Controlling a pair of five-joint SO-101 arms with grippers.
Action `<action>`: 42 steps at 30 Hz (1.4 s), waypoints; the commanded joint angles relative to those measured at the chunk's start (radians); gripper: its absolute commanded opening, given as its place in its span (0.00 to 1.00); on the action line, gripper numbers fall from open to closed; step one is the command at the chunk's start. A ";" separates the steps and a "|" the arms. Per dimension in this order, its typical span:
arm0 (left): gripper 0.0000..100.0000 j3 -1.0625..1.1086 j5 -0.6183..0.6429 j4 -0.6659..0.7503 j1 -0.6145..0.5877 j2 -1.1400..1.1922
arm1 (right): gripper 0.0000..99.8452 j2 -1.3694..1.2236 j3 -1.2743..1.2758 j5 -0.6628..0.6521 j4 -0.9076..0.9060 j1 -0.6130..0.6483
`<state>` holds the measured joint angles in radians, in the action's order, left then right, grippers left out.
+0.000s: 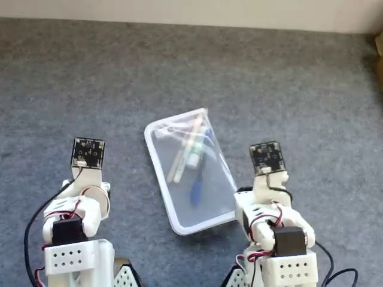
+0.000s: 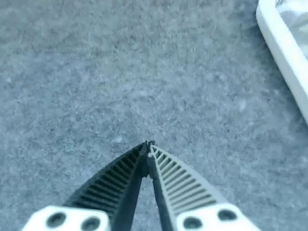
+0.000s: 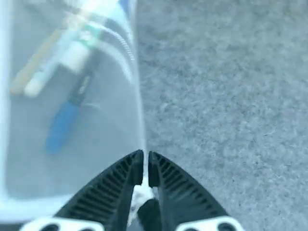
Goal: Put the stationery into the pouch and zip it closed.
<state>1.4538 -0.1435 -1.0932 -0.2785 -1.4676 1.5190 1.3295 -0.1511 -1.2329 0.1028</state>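
On your left, the left gripper [image 2: 148,143] sits low over the grey carpet [image 2: 144,72], its two ribbed fingers pressed together at the tips with nothing between them. The white rim of the pouch [image 2: 284,48] shows off to one side of it, well apart from the fingertips.

In the middle of the high view you have the pouch [image 1: 197,215] lying flat on the carpet between the two arms – a clear, white-edged sleeve set at a slant, its far end leaning toward the left arm's side. The stationery is already inside it: a pale yellowish stick [image 1: 173,167], a white marker with a green band [image 1: 192,156] and a blue pen [image 1: 195,192], all bunched along the pouch's length.

On your right, the right gripper [image 3: 143,153] hangs just over the pouch's near long edge, fingers drawn nearly together with only a thin slit between them. A small pale-and-dark bit shows low down in that slit – you cannot tell from here what it is.
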 commanded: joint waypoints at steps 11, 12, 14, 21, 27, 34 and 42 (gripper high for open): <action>0.01 0.085 -0.014 0.049 -0.004 -0.010 | 0.02 0.308 0.369 -0.005 0.087 -0.153; 0.01 0.101 -0.014 0.064 -0.004 -0.010 | 0.02 0.305 0.386 -0.005 0.102 -0.163; 0.01 0.139 -0.014 0.110 -0.007 -0.010 | 0.02 0.305 0.421 -0.005 0.153 -0.186; 0.01 0.251 -0.014 0.293 -0.008 -0.010 | 0.02 0.294 0.495 -0.005 0.173 -0.260; 0.01 0.251 -0.012 0.249 -0.010 -0.010 | 0.02 0.294 0.495 -0.009 0.170 -0.378; 0.01 0.251 -0.012 0.249 -0.010 -0.010 | 0.02 0.306 0.495 -0.009 -0.010 -0.410; 0.01 0.251 -0.012 0.249 -0.010 -0.010 | 0.02 0.306 0.495 -0.009 -0.004 -0.410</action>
<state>1.6794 -0.1496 -0.8401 -0.2785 -1.4661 1.8182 1.6701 -0.1496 -1.2298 -0.2977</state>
